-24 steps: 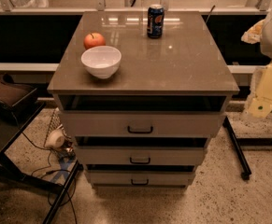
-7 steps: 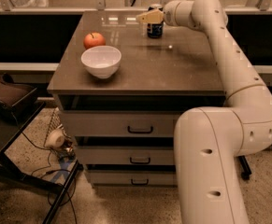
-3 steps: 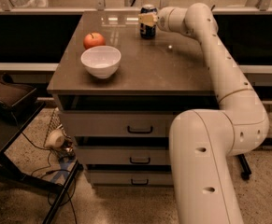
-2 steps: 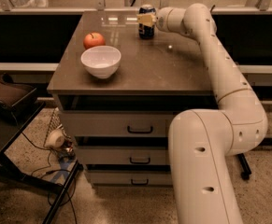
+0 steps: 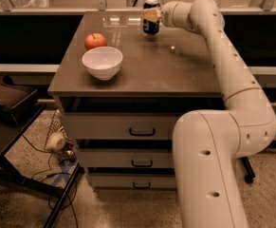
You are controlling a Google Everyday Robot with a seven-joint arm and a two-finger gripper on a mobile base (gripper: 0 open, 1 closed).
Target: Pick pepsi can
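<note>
The pepsi can (image 5: 151, 25), dark blue with a silver top, is at the far middle of the brown cabinet top (image 5: 175, 70). My gripper (image 5: 151, 14) reaches in from the right at the end of the long white arm. Its tan fingers (image 5: 149, 14) are closed around the can's upper half. The can looks held just above the surface, with a faint shadow under it. The can's logo is hidden by the fingers.
A white bowl (image 5: 102, 62) stands at the front left of the top, with an orange-red fruit (image 5: 95, 41) just behind it. Drawers (image 5: 142, 132) are below. A rail and counter (image 5: 57, 4) run behind the cabinet. A dark stand (image 5: 9, 108) and cables are on the floor to the left.
Over eight seconds the arm came in from the right and closed on the can. In the last second the can has risen slightly with the gripper.
</note>
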